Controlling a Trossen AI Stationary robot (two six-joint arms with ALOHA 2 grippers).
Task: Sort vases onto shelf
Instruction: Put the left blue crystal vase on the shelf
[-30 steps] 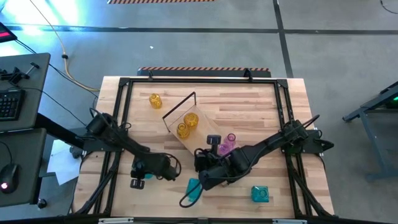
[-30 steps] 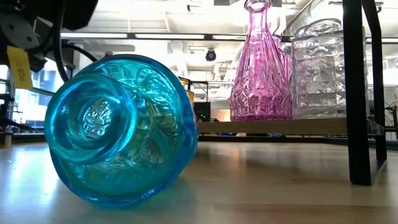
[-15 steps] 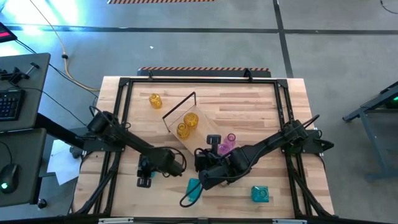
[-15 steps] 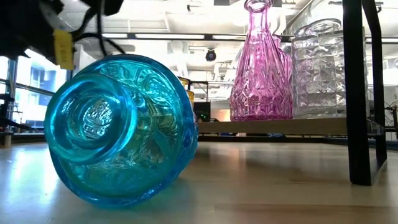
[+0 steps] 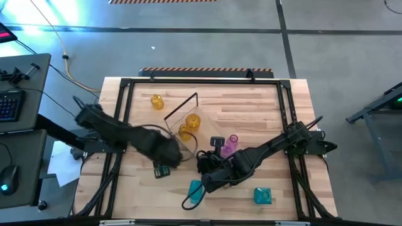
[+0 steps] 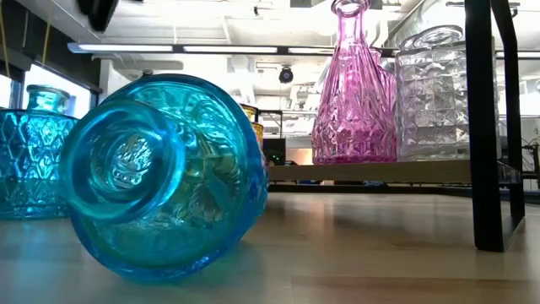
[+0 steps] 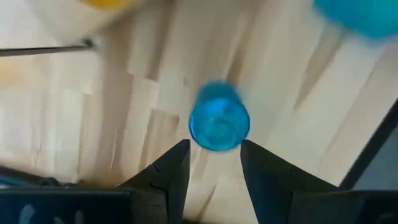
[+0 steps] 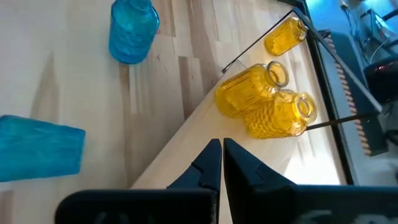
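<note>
A small round teal-blue glass vase (image 7: 219,124) is seen standing on the table, just past the spread-apart, empty fingers of the left gripper (image 7: 214,163). It should be straddled squarely and squeezed gently, so it is not tipped. The right gripper (image 8: 221,157), fingers pressed together and empty, is parked over the long light-wood shelf (image 8: 261,158).

The tipped teal vase (image 6: 160,173) is glossy, translucent pressed glass, its ribbed pattern catching the ceiling lights. The pink vase (image 6: 354,84) and the clear vase (image 6: 434,93) beside it are the same shiny cut-looking glass, faceted all over. They stand on the shelf (image 6: 371,171), pale smooth wood with a matt black metal frame (image 6: 489,127). The table (image 8: 74,106) is light jointed wood with a soft sheen. Just beyond the right gripper (image 8: 221,163), whose dark matt fingers are pressed together, lie glossy amber glass vases (image 8: 267,102).
</note>
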